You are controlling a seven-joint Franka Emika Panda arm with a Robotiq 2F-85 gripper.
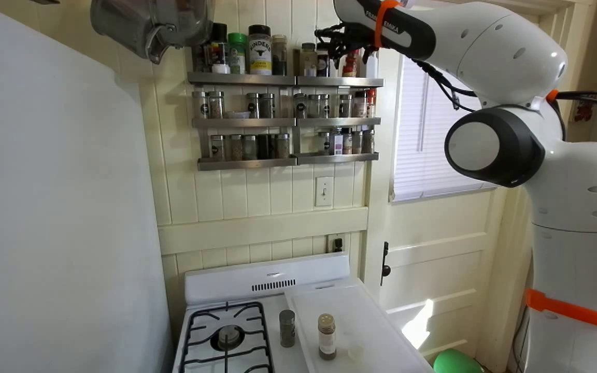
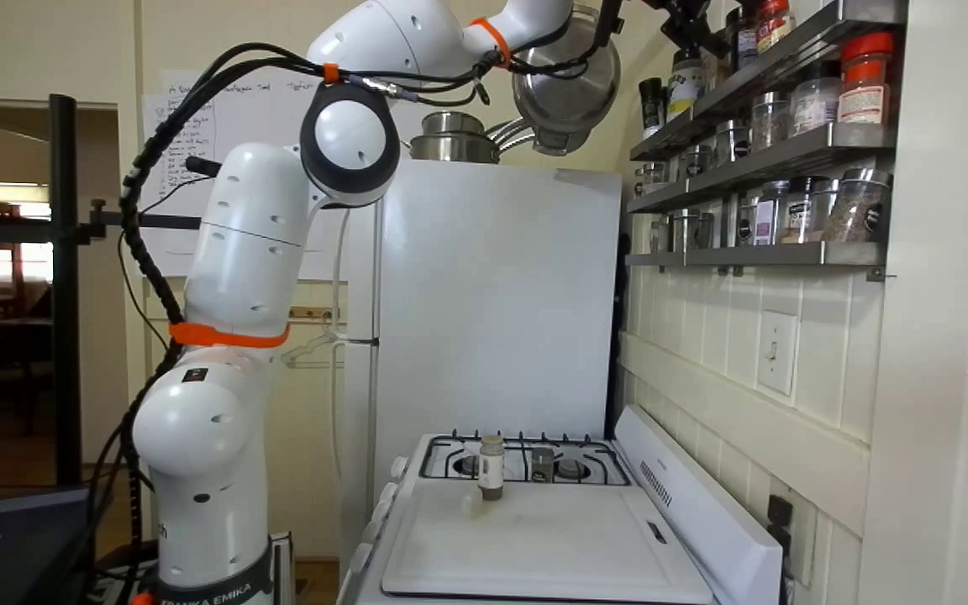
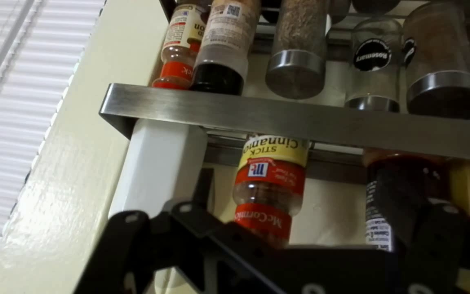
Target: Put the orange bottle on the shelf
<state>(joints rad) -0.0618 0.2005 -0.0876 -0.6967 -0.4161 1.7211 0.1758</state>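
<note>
Our gripper (image 3: 302, 188) is spread wide, seemingly holding nothing, its fingers (image 3: 205, 188) flanking the orange bottle (image 3: 267, 192), which stands upright on the top tier of the shelf (image 3: 259, 111). We judge backing straight out from the shelf comes next.

Daylight glows through blinds (image 1: 430, 166) at the upper right of an exterior view; a bright patch (image 1: 417, 325) burns out white on the door (image 1: 433, 269) below. In the wrist view, glare mottles cream trim (image 3: 65, 183), lower left.
</note>
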